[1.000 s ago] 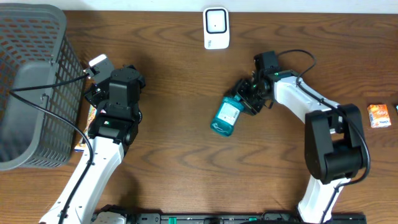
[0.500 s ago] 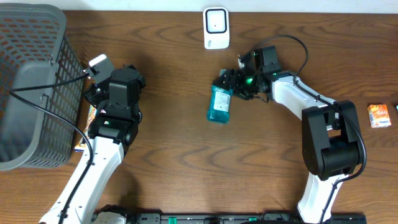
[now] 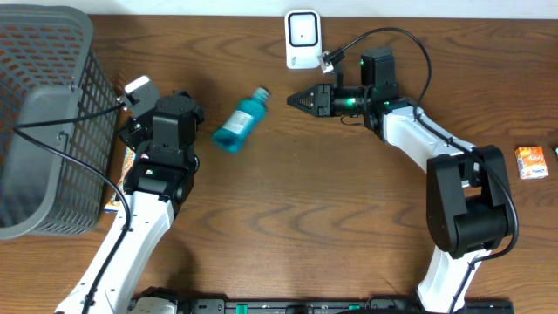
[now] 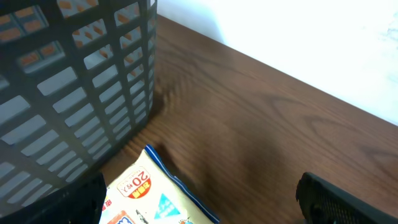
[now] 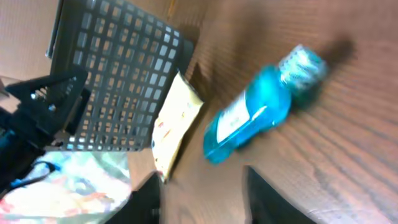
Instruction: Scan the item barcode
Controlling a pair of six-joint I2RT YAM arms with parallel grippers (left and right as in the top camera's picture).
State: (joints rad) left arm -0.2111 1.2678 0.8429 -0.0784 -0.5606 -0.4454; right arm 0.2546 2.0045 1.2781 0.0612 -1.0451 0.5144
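A blue mouthwash bottle [image 3: 240, 122] lies loose on its side on the wooden table, cap toward the upper right; it also shows in the right wrist view [image 5: 255, 112]. My right gripper [image 3: 296, 99] hovers just right of it, pointing left, open with nothing between its fingers [image 5: 205, 199]. The white barcode scanner [image 3: 302, 39] stands at the back edge, just behind that gripper. My left gripper [image 4: 202, 199] is open wide above a yellow snack packet [image 4: 149, 193], next to the basket.
A dark grey mesh basket [image 3: 44, 113] fills the left side, its wall close to my left arm [image 4: 74, 81]. The snack packet [image 3: 128, 161] lies between basket and left arm. A small orange box [image 3: 530, 162] sits at the far right.
The bottle has left my right gripper and moved left across the table to lie loose. My right gripper swung up toward the scanner and narrowed. The left arm has not moved.
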